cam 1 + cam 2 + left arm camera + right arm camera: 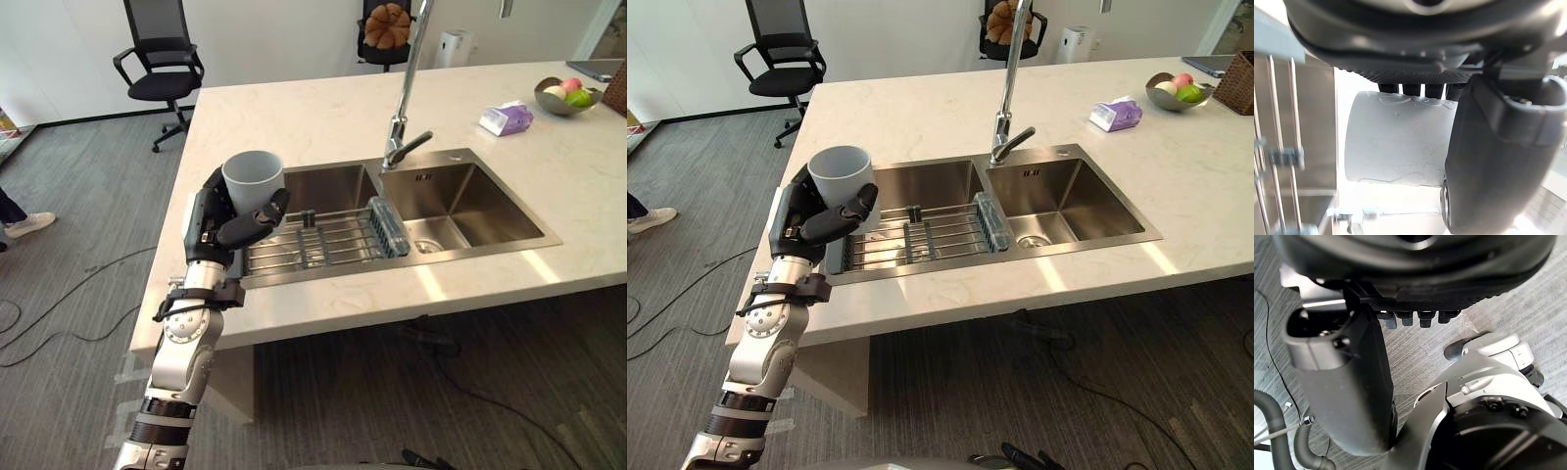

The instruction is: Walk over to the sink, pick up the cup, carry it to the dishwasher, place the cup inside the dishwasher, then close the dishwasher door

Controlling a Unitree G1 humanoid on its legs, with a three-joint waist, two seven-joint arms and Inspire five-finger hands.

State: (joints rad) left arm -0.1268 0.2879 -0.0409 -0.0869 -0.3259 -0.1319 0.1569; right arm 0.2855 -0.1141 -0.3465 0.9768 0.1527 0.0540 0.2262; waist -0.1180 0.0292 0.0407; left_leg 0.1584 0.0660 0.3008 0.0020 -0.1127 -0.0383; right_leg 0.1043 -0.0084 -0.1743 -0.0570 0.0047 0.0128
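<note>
The left hand (227, 220) is gripping the cup (254, 179), holding it upright (mouth up) above the table (323, 108) beside the sink (328, 186), ready for carrying; the right hand (1342, 382) is hanging idle.

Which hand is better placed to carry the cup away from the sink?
Left. The left hand is curled round the cup, holding it upright above the sink's left end. The right hand hangs over the carpet, holding nothing.

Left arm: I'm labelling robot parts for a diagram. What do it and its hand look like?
The left arm is silver-grey, built of rounded metal segments, with a black strap at the wrist. The left hand is black, with a thick thumb and small light marks on its back.
</note>
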